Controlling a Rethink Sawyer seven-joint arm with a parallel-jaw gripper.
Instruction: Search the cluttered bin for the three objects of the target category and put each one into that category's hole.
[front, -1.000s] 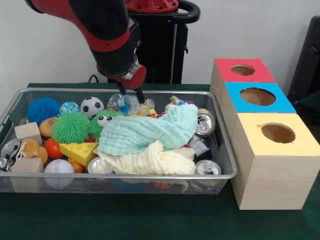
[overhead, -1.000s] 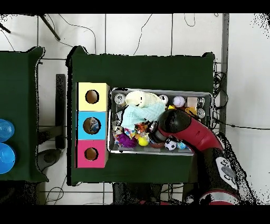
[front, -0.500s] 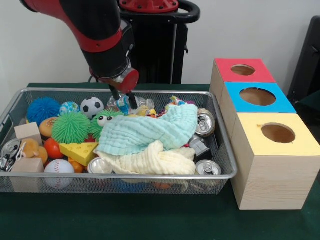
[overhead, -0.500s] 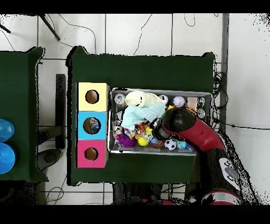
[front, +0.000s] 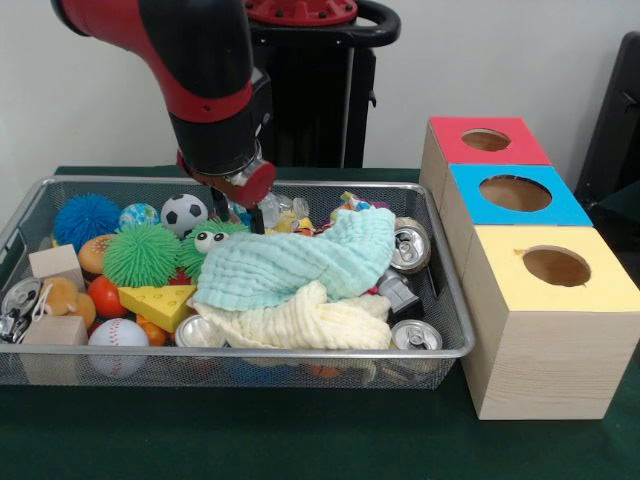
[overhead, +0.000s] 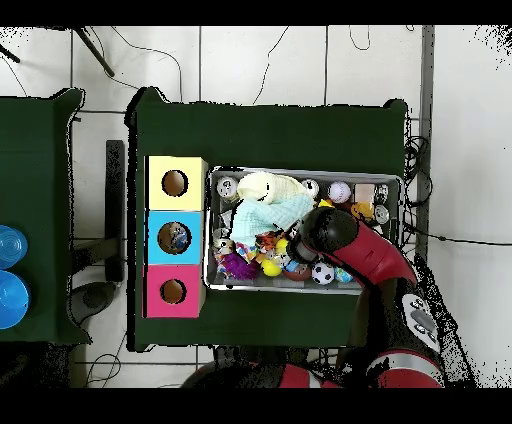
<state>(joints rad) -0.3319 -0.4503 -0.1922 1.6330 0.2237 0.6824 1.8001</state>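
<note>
A wire mesh bin (front: 330, 352) holds a heap of toys, cans and cloths. My gripper (front: 238, 212) hangs at the bin's back, just above the green googly-eyed toy (front: 206, 241) and right of the soccer ball (front: 184, 212). Its two fingers stand apart with nothing clearly between them. A clear plastic item (front: 272, 208) lies just to its right. A teal cloth (front: 300, 262) and a cream cloth (front: 300, 322) cover the middle. Cans (front: 410, 248) lie at the right. In the overhead view the arm (overhead: 335, 232) hides the gripper.
Three wooden boxes stand right of the bin, each with a round hole: red top (front: 487, 140), blue top (front: 515, 192), yellow top (front: 556, 266). Spiky balls (front: 140, 254), a cheese wedge (front: 160, 304), a baseball (front: 118, 335) and wooden blocks (front: 55, 264) fill the bin's left side.
The arm has swung left along the bin's back. The gripper has moved from above the clear plastic item to a spot by the soccer ball and green toy.
</note>
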